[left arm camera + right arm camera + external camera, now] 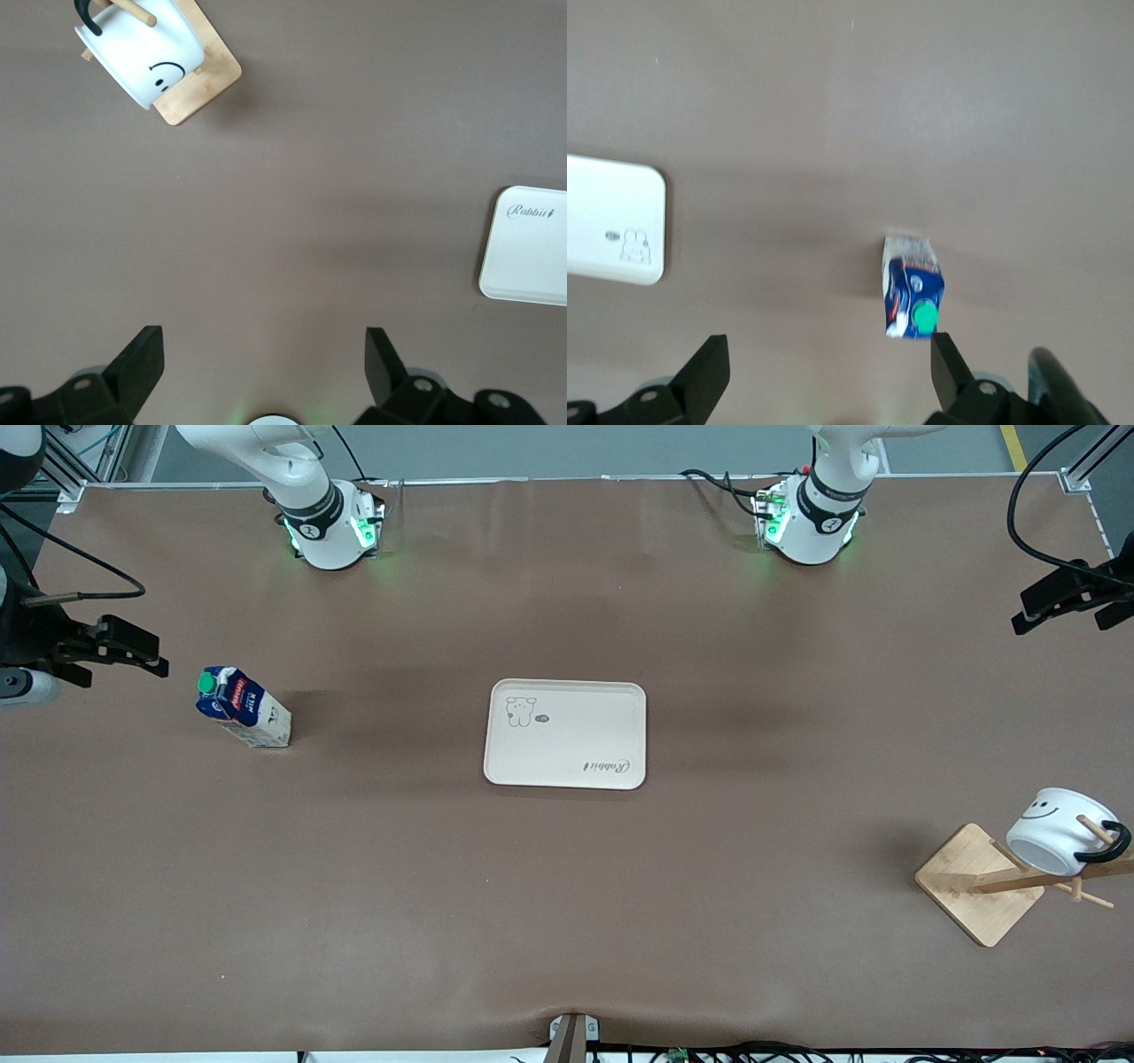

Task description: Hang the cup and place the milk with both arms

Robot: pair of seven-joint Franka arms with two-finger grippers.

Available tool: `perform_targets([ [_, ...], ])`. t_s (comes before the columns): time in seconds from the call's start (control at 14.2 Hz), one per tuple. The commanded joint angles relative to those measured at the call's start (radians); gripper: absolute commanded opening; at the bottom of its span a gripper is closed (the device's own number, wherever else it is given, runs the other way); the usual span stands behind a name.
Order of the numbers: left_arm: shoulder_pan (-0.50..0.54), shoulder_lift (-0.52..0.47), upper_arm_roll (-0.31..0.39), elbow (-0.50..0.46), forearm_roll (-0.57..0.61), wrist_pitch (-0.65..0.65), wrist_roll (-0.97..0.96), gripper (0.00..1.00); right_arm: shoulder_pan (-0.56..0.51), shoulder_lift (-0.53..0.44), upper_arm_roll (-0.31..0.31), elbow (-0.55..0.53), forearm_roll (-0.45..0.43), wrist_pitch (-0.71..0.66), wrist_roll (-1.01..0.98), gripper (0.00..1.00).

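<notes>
The white cup (1056, 828) with the black smiley hangs by its black handle on a peg of the wooden rack (974, 886), near the left arm's end of the table; it also shows in the left wrist view (142, 53). The milk (241, 707) stands upright on the table toward the right arm's end, and in the right wrist view (913, 286) it lies close to one finger. My left gripper (1063, 607) (263, 359) is open and empty, high over the table's edge. My right gripper (120, 657) (828, 367) is open and empty, beside the milk.
A white tray (565, 762) with a small bear drawing lies at the table's middle; it shows in the left wrist view (523, 266) and the right wrist view (602, 204). Brown table cover (567, 921) spreads around it. The arm bases stand along the table's edge.
</notes>
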Motion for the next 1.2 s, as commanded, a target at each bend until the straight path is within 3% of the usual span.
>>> perform_targets([
  [0.0,-0.011,-0.03,0.008,-0.031,-0.016,0.017,0.012,1.0,-0.006,-0.012,0.007,0.029,0.021,-0.046,-0.006,1.0],
  [0.28,-0.011,-0.028,0.007,-0.03,-0.014,0.006,0.012,1.0,-0.004,-0.02,0.01,0.026,0.021,-0.052,-0.005,1.0],
  [0.63,-0.009,-0.034,-0.012,-0.031,-0.01,-0.017,0.01,1.0,-0.009,-0.076,0.014,-0.051,0.026,-0.039,-0.006,1.0],
  [0.92,-0.009,-0.036,-0.015,-0.042,-0.016,-0.008,0.012,1.0,-0.089,-0.133,0.088,-0.127,0.026,-0.008,-0.014,1.0],
  [1.13,-0.011,-0.036,-0.03,-0.051,-0.011,0.021,0.01,1.0,-0.106,-0.149,0.106,-0.151,0.018,-0.003,-0.011,1.0],
])
